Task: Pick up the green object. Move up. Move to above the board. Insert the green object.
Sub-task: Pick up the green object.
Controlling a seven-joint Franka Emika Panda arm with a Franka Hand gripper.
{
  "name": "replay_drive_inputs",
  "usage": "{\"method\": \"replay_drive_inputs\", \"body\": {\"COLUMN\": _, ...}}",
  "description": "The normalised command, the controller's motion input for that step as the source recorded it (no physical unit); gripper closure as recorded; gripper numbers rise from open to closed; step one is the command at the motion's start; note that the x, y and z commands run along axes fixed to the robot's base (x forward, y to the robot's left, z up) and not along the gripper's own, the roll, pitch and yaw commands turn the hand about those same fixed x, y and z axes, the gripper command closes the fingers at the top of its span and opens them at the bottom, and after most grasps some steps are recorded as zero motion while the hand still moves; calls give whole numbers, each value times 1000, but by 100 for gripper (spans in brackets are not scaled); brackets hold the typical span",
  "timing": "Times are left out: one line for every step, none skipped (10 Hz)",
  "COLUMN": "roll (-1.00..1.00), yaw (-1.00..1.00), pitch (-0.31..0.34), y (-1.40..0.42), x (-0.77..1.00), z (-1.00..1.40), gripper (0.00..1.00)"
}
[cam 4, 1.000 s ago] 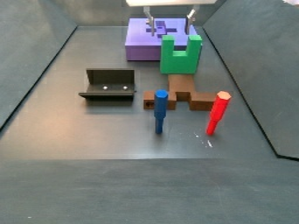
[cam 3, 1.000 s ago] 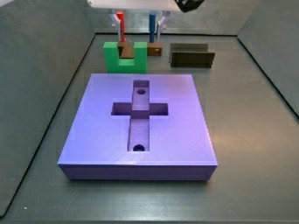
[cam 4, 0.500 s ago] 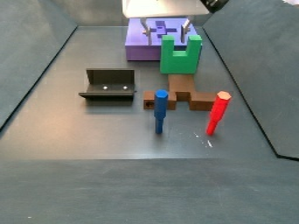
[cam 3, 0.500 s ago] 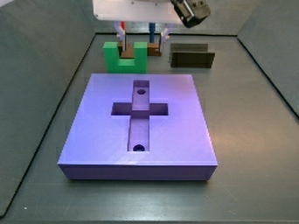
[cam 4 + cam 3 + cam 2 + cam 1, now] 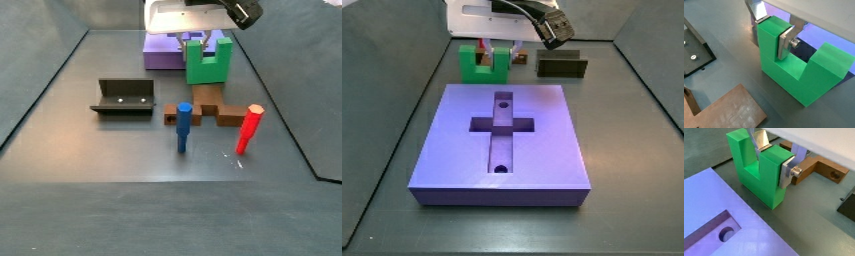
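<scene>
The green object (image 5: 477, 70) stands upright on the floor behind the board (image 5: 529, 140), prongs up. My gripper (image 5: 498, 52) is down over it. In both wrist views my gripper (image 5: 773, 158) (image 5: 773, 31) has its silver fingers (image 5: 787, 170) pressed flat on both faces of one prong of the green object (image 5: 764, 188) (image 5: 797, 80). The other prong is free. In a side view the green object (image 5: 205, 68) stands in front of the board (image 5: 163, 52) with my gripper (image 5: 198, 42) on top of it. The board's cross-shaped recess (image 5: 500, 125) holds nothing.
A dark olive box (image 5: 561, 65) lies right of the green object. A brown block (image 5: 214, 108) with a blue peg (image 5: 185, 125) and a red peg (image 5: 247, 128) lies near it. The fixture (image 5: 123, 98) stands to one side. Grey walls enclose the floor.
My gripper has come down from above onto the green object, and its fingers now clamp one prong. The green object has moved slightly.
</scene>
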Motion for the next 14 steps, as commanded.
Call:
{"method": "replay_drive_inputs", "body": {"roll": 0, "yaw": 0, "pitch": 0, "y": 0, "x": 0, "z": 0, "gripper": 100}}
{"method": "replay_drive_inputs", "body": {"roll": 0, "yaw": 0, "pitch": 0, "y": 0, "x": 0, "z": 0, "gripper": 100}}
{"method": "replay_drive_inputs", "body": {"roll": 0, "yaw": 0, "pitch": 0, "y": 0, "x": 0, "z": 0, "gripper": 100}}
{"method": "replay_drive_inputs", "body": {"roll": 0, "yaw": 0, "pitch": 0, "y": 0, "x": 0, "z": 0, "gripper": 100}}
{"method": "replay_drive_inputs", "body": {"roll": 0, "yaw": 0, "pitch": 0, "y": 0, "x": 0, "z": 0, "gripper": 100}}
{"method": "replay_drive_inputs", "body": {"roll": 0, "yaw": 0, "pitch": 0, "y": 0, "x": 0, "z": 0, "gripper": 100}}
{"method": "replay_drive_inputs", "body": {"roll": 0, "yaw": 0, "pitch": 0, "y": 0, "x": 0, "z": 0, "gripper": 100}}
{"method": "replay_drive_inputs", "body": {"roll": 0, "yaw": 0, "pitch": 0, "y": 0, "x": 0, "z": 0, "gripper": 100}}
{"method": "replay_drive_inputs", "body": {"roll": 0, "yaw": 0, "pitch": 0, "y": 0, "x": 0, "z": 0, "gripper": 100}}
{"method": "replay_drive_inputs", "body": {"roll": 0, "yaw": 0, "pitch": 0, "y": 0, "x": 0, "z": 0, "gripper": 100}}
{"method": "replay_drive_inputs", "body": {"roll": 0, "yaw": 0, "pitch": 0, "y": 0, "x": 0, "z": 0, "gripper": 100}}
{"method": "replay_drive_inputs", "body": {"roll": 0, "yaw": 0, "pitch": 0, "y": 0, "x": 0, "z": 0, "gripper": 100}}
{"method": "replay_drive_inputs", "body": {"roll": 0, "yaw": 0, "pitch": 0, "y": 0, "x": 0, "z": 0, "gripper": 100}}
{"method": "replay_drive_inputs", "body": {"roll": 0, "yaw": 0, "pitch": 0, "y": 0, "x": 0, "z": 0, "gripper": 100}}
